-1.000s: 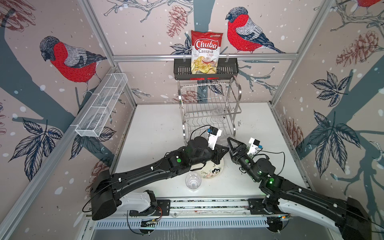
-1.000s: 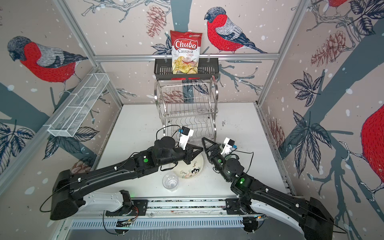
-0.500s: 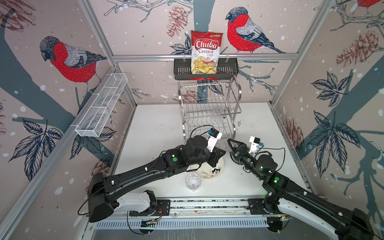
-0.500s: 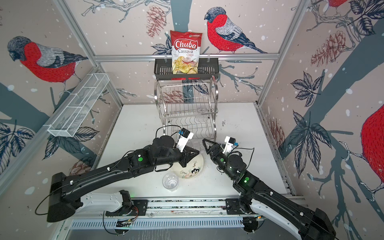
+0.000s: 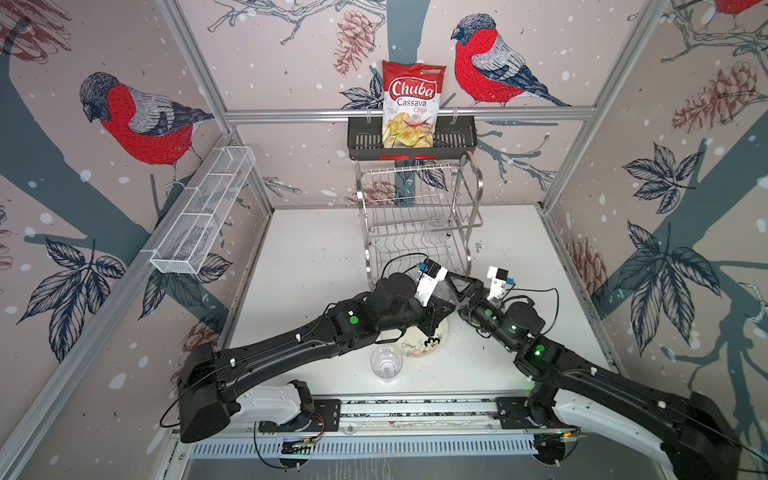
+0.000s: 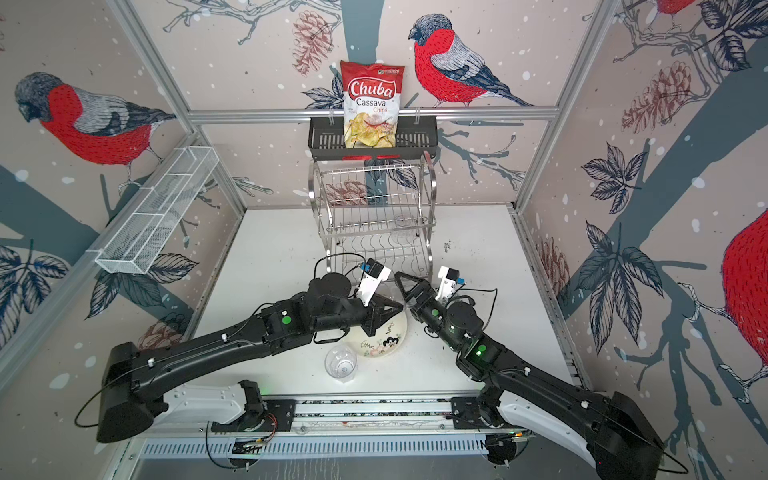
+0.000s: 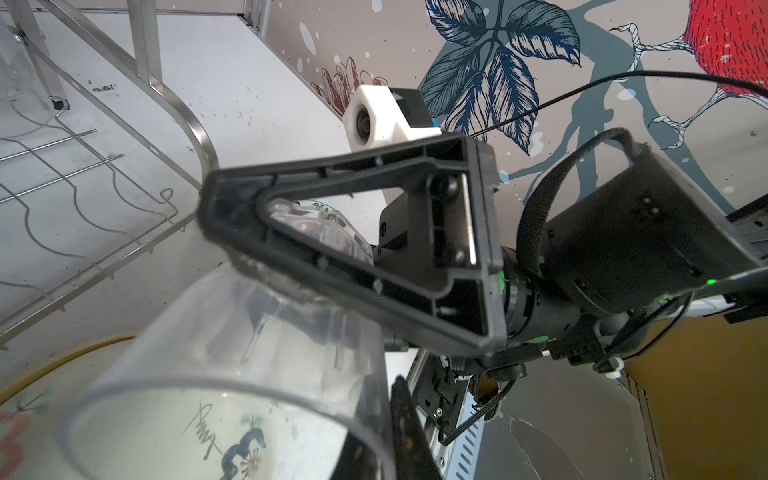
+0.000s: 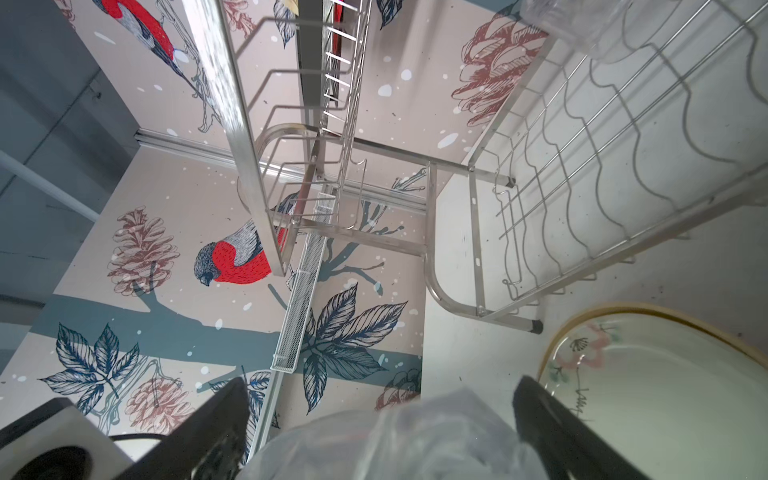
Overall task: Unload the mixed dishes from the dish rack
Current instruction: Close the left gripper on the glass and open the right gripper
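Tumbler (image 7: 232,345) pinched by left hand (image 6: 392,311), spread right hand (image 8: 380,390) straddling it.

Both top views: high above the bench's (image 5: 316,257) front edge, facing down toward its back edge. Left wrist view: very close on a clear tumbler (image 7: 232,353), facing the bench's right edge. Right wrist view: low, close, facing the dish rack (image 8: 235,124). Shared by wrist views: rack's lower tier, floral plate (image 8: 665,395).
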`<state>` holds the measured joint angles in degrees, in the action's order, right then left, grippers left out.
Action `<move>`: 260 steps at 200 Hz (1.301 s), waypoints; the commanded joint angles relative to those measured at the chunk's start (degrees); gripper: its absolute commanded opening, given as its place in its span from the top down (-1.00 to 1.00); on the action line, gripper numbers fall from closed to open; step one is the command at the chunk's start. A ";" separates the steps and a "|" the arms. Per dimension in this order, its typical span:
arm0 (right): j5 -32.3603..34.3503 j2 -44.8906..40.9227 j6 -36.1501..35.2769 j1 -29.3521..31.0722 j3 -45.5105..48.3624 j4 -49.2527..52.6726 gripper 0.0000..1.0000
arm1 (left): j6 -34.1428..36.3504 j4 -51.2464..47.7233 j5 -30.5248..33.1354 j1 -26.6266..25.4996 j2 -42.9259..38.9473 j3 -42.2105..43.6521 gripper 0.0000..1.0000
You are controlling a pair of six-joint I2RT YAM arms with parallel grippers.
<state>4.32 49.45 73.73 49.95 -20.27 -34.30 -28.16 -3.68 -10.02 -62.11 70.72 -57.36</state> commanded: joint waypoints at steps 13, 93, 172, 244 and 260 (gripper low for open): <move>-0.91 2.29 -0.52 0.86 -0.23 -7.45 -0.77 | 0.21 3.88 -0.51 0.05 -0.37 1.04 1.00; 0.68 1.22 -0.51 1.44 0.16 -7.62 0.02 | -0.46 4.38 -0.91 1.70 -0.76 3.13 0.74; 0.59 4.75 -0.97 3.40 -1.34 -9.67 0.27 | -2.42 4.90 3.12 2.43 -0.21 3.32 0.07; 1.28 5.83 -1.66 4.00 -1.96 -9.05 0.30 | -1.03 2.01 7.76 2.60 -0.76 1.74 1.00; 1.65 5.71 -2.00 3.90 -2.05 -8.44 0.29 | -0.97 1.76 8.05 2.67 -0.86 2.06 1.00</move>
<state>11.51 55.51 79.18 53.32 -22.17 -42.74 -26.68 -1.76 -6.48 -59.88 69.97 -55.18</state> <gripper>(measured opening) 0.735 0.169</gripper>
